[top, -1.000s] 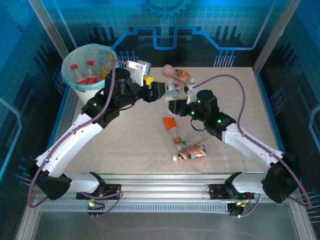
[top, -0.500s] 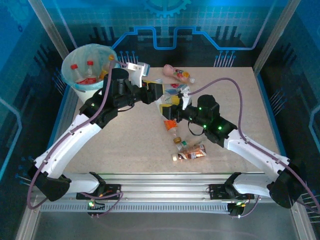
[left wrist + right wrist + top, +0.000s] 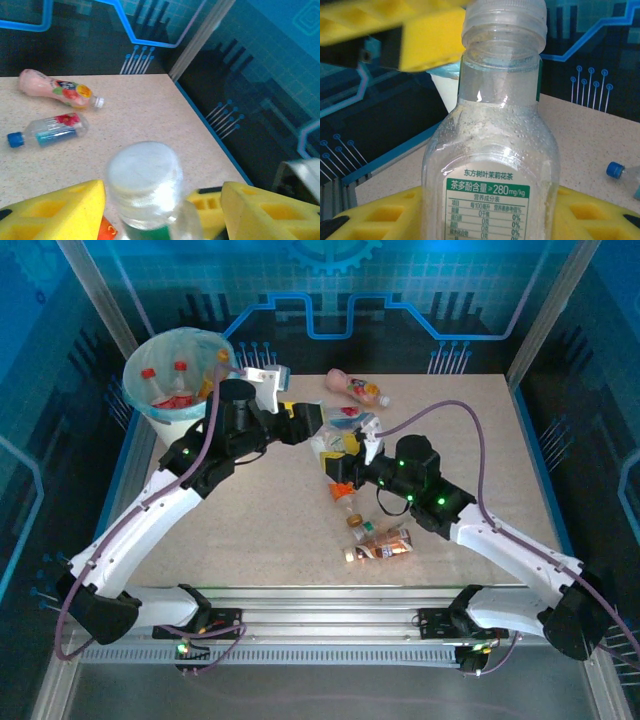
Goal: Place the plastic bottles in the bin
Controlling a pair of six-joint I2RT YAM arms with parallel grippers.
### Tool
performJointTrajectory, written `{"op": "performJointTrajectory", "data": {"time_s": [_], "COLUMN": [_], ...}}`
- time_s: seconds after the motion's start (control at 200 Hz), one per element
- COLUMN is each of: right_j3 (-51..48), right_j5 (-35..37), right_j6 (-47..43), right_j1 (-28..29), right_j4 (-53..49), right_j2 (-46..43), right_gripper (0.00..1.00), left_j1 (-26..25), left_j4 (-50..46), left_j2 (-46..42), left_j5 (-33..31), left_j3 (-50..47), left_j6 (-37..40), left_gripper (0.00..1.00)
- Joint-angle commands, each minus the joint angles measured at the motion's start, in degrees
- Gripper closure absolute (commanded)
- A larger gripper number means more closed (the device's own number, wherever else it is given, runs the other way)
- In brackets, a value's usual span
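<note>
Held in the right hand point(image 3: 487, 220) is a clear bottle point(image 3: 490, 150) with a green label, its lower body clamped between the two yellow fingers point(image 3: 375, 220) and its pale cap point(image 3: 502, 15) pointed away from the wrist. Droplets are seen on the inside of its wall. The left hand point(image 3: 162, 195) is set at the cap end of the same bottle: its yellow fingers stand apart on either side of the neck, and a gap can be seen on one side, so no grip is made there. In the top view both hands are met over the middle of the table point(image 3: 480, 440). Just in front of the right hand an orange-capped bottle point(image 3: 343, 490) is laid on its side, and nearer the arm bases a brown-labelled bottle point(image 3: 382, 543) is laid flat. At the far edge of the table a pink bottle point(image 3: 55, 88) and a blue-capped bottle point(image 3: 50, 131) are laid side by side, apart from each other. The bin point(image 3: 131, 380) is placed at the far left corner, well apart from the held bottle, and red-capped bottles point(image 3: 180, 375) are seen inside it.
</note>
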Motion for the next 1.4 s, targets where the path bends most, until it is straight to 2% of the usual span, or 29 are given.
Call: {"op": "performJointTrajectory", "data": {"time_s": [0.0,0.085,0.16,0.3,0.39,0.44,0.51,0.6,0.715,0.835,0.955,0.995,1.061,1.136,1.206,1.291,1.396], "right_j3": [0.07,-0.23,-0.15,0.02,-0.28,-0.65,-1.18,-0.78,-0.40,-1.03,-0.06,0.35,0.96,1.77,3.27,5.74,7.79], "right_j5": [0.70,0.49,-0.37,-1.71,-1.85,-1.63,-1.20,-1.14,-1.14,-0.72,-0.21,0.65,3.00,5.67,8.71,11.09,12.15], "right_j6": [-2.18,-2.44,-2.77,-3.23,-3.51,-3.60,-3.90,-4.26,-4.39,-4.48,-4.80,-4.91,-4.92,-4.39,-2.48,0.27,1.40], "right_j1": [0.81,0.86,0.88,1.11,1.24,1.30,1.25,1.38,1.55,1.83,2.25,2.72,3.34,4.25,4.68,5.14,6.95], "right_j4": [3.15,3.44,3.41,3.58,3.24,3.15,3.07,2.18,1.60,2.21,0.30,-0.64,-1.79,-2.49,-3.64,-4.78,-5.51], "right_j2": [-2.12,-2.50,-2.59,-2.91,-3.61,-4.11,-4.64,-4.95,-5.80,-6.72,-7.19,-7.45,-7.83,-7.86,-7.34,-6.58,-5.99], "right_gripper": [0.47,0.47,0.47,0.46,0.46,0.46,0.46,0.46,0.46,0.47,0.46,0.44,0.39,0.27,0.20,0.10,0.10], "left_j1": [0.44,0.54,0.49,0.50,0.50,0.47,0.52,0.47,0.47,0.58,0.55,0.63,0.72,1.10,2.06,4.80,11.93], "left_j4": [2.12,2.49,3.34,4.39,5.38,5.71,6.35,8.17,9.42,9.02,9.24,9.52,10.23,10.86,10.37,8.64,6.07], "left_j2": [-1.32,-0.62,0.29,1.63,1.73,1.56,1.24,0.71,0.33,0.14,-0.68,-1.11,-2.07,-3.11,-3.96,-4.90,-6.29], "left_j5": [-3.15,-2.79,0.62,6.12,7.05,7.10,7.42,8.45,8.29,8.69,8.40,8.29,7.47,5.89,4.91,3.24,1.04], "left_j3": [-1.18,-1.32,-1.03,0.36,0.38,0.29,-0.13,-1.34,-2.48,-2.17,-2.14,-2.25,-2.52,-1.90,0.12,3.55,8.18], "left_j6": [-1.21,-1.23,-0.96,-0.87,-1.41,-1.78,-2.42,-2.96,-2.90,-2.63,-2.61,-2.76,-2.87,-2.88,-1.81,1.32,6.40], "left_gripper": [0.36,0.36,0.40,0.51,0.61,0.63,0.61,0.43,0.44,0.54,0.71,0.74,0.82,0.92,1.00,1.00,1.00]}}
